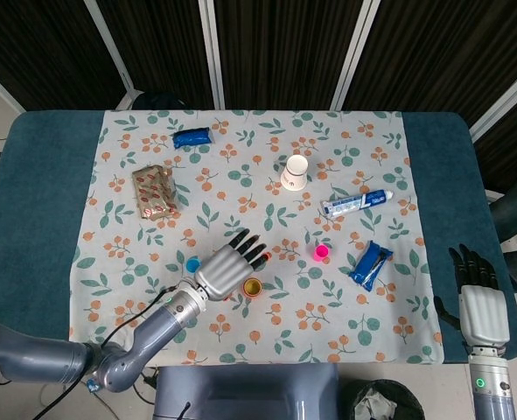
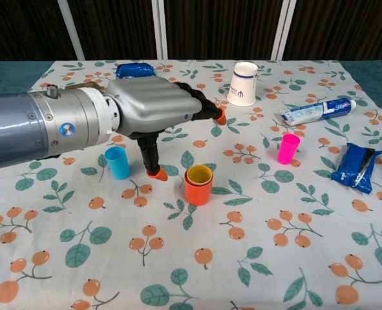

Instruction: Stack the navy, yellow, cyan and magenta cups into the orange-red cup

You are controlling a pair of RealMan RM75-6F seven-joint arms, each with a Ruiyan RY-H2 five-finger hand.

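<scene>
The orange-red cup (image 2: 198, 191) (image 1: 253, 288) stands mid-cloth with the yellow cup (image 2: 199, 174) nested upright inside it. The navy cup's rim shows between them. The cyan cup (image 2: 118, 162) (image 1: 192, 263) stands to the left, the magenta cup (image 2: 287, 148) (image 1: 321, 253) to the right. My left hand (image 2: 158, 113) (image 1: 232, 267) hovers just left of and above the stack, its fingers stretched out and holding nothing. My right hand (image 1: 479, 302) rests by the table's front right edge, off the cloth, holding nothing.
An upturned white paper cup (image 2: 244, 83) (image 1: 295, 171) stands at the back. A toothpaste tube (image 2: 317, 111) and a blue snack packet (image 2: 360, 166) lie to the right. Another blue packet (image 1: 192, 137) and a patterned box (image 1: 156, 192) lie back left.
</scene>
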